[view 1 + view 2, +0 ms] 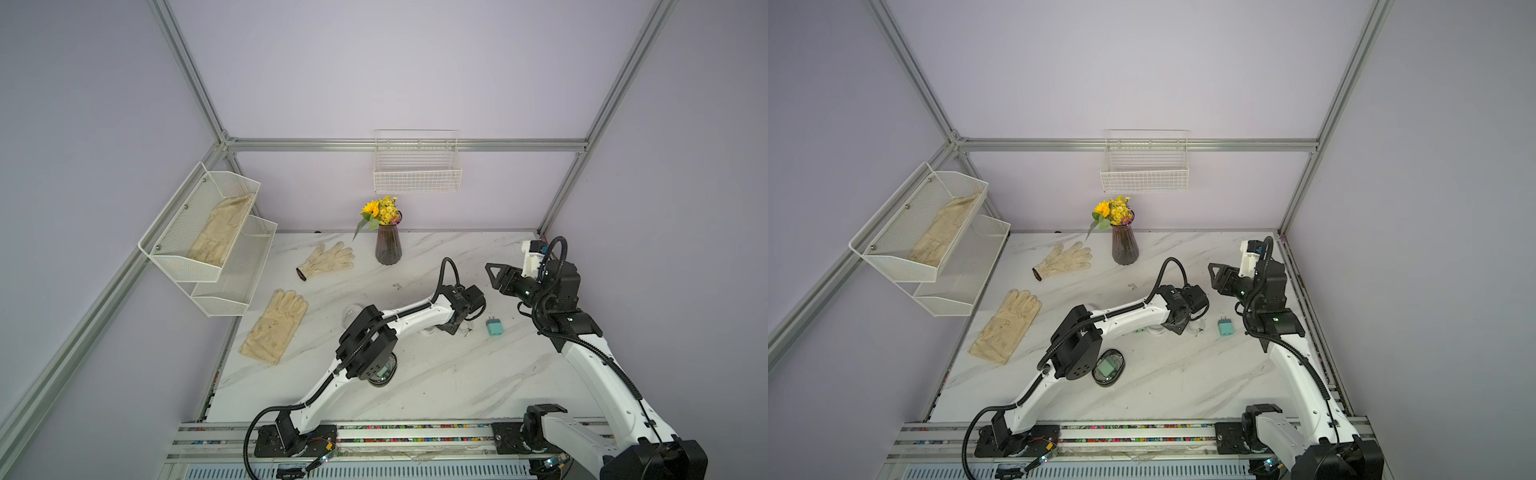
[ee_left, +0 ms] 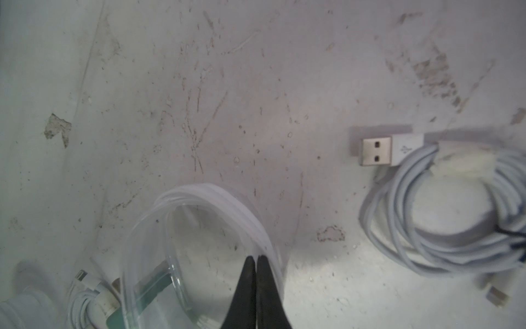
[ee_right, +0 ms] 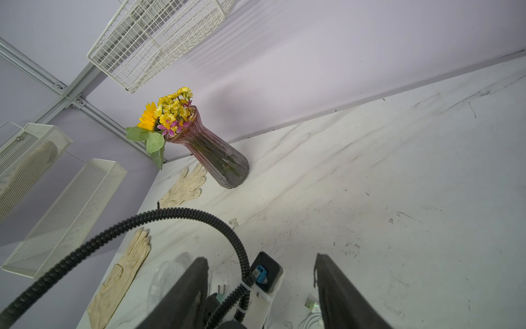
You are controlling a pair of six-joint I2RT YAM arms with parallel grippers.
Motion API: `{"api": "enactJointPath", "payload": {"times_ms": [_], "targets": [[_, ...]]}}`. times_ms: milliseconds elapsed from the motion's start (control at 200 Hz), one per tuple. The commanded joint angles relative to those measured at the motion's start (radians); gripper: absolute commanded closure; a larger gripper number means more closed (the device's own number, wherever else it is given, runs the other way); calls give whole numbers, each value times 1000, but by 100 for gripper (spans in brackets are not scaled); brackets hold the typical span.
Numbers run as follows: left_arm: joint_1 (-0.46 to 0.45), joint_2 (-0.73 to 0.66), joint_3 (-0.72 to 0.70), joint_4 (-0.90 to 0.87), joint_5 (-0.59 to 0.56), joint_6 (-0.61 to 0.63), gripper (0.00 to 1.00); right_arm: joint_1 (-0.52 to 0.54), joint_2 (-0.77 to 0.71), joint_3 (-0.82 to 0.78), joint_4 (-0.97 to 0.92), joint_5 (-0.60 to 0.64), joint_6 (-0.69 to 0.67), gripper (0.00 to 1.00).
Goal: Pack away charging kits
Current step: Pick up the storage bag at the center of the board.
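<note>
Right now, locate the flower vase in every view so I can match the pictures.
In a top view: flower vase at the back edge of the table, below the wire basket.
In a top view: flower vase, same spot.
Left wrist: not in it.
Right wrist: flower vase beside the knit glove.
Shared landmark: the wire basket hanging above it.

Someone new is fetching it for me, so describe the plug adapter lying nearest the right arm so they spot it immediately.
On the white marble table, look at the bare patch between the left arm's wrist and the right arm. The plug adapter lies there alone: a small square teal-blue block with two prongs, unlike the white cable coils beside it.
</note>
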Motion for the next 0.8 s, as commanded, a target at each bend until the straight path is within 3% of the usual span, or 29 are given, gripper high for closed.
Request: {"api": "enactJointPath", "payload": {"times_ms": [0, 370, 570, 795], "targets": [[13, -138, -52, 53, 15, 26, 100, -6, -31, -15, -25, -22, -5, 39], [33, -213, -133, 115, 157, 67, 100, -7, -34, -39, -47, -37, 2, 42], [34, -245, -212, 168, 135, 37, 100, -5, -37, -56, -75, -103, 3, 45], [50, -293, -288, 233, 194, 35, 100, 0, -9, -152, -99, -174, 6, 46]]}}
